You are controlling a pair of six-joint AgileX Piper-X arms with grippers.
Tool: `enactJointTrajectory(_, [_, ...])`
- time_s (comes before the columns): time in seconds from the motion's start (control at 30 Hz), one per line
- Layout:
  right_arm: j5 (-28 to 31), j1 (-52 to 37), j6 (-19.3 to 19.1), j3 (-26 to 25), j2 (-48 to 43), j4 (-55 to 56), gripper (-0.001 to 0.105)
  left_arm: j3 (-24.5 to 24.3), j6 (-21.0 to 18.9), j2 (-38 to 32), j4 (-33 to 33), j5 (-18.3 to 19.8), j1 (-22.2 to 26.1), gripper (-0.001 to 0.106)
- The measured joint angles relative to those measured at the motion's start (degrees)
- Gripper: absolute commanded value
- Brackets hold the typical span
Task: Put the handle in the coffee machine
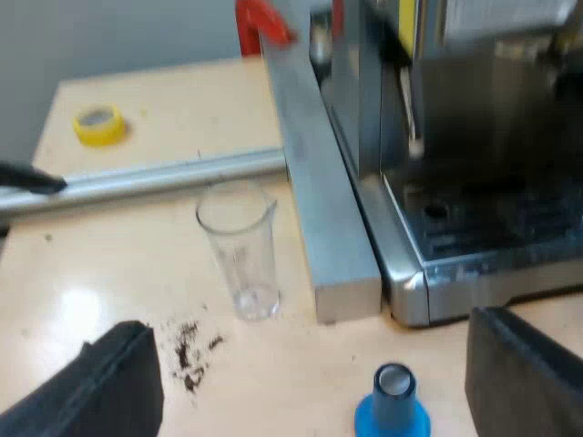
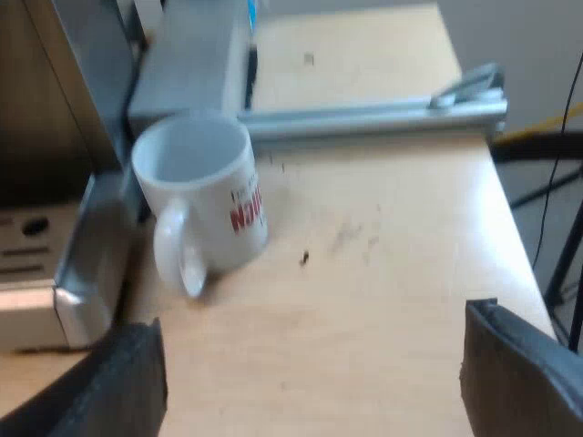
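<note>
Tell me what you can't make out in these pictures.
Red thing, left wrist view: cut off by the picture's edge and partly over the metal bar; whether it is the handle's end is unclear.
Coffee machine, left wrist view: the space under its overhang is too dark to see.
Mug, right wrist view: its red lettering curves round the side, unreadable.
Blue tamper, left wrist view: base cut off by the edge.

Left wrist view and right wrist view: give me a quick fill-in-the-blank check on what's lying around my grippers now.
The tamper near the left gripper is ____ in colour. The measuring glass stands ____ beside scattered dark grounds. The white mug ahead of the right gripper has ____ lettering.
Missing words: blue; upright; red.
</note>
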Motion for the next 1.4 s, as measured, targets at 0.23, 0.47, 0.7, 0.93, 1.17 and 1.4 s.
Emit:
enactJointTrajectory(0.23, [0.0,0.0,0.1,3.6,0.0,0.0,0.069,4.5,0.0,0.0,-1.3,0.0,0.0,0.069])
enactJointTrajectory(0.47, [0.2,0.0,0.1,5.9,0.0,3.0,0.069,7.4,0.0,0.0,-1.0,0.0,0.0,0.069])
enactJointTrajectory(0.7, [0.9,0.0,0.1,5.8,0.0,3.0,0.069,8.2,0.0,0.0,-1.3,0.0,0.0,0.069])
enactJointTrajectory(0.93, [0.9,0.0,0.1,5.8,0.0,3.0,0.069,10.0,-0.2,0.0,-7.9,0.0,-0.2,0.069])
enactJointTrajectory(1.17, [0.9,0.0,0.1,5.8,0.0,3.0,0.069,11.0,-0.2,0.0,-9.2,0.0,-1.3,0.069])
enactJointTrajectory(1.4, [0.9,0.0,0.1,5.8,0.0,3.0,0.069,11.0,-0.2,0.0,-9.6,0.0,-2.1,0.069])
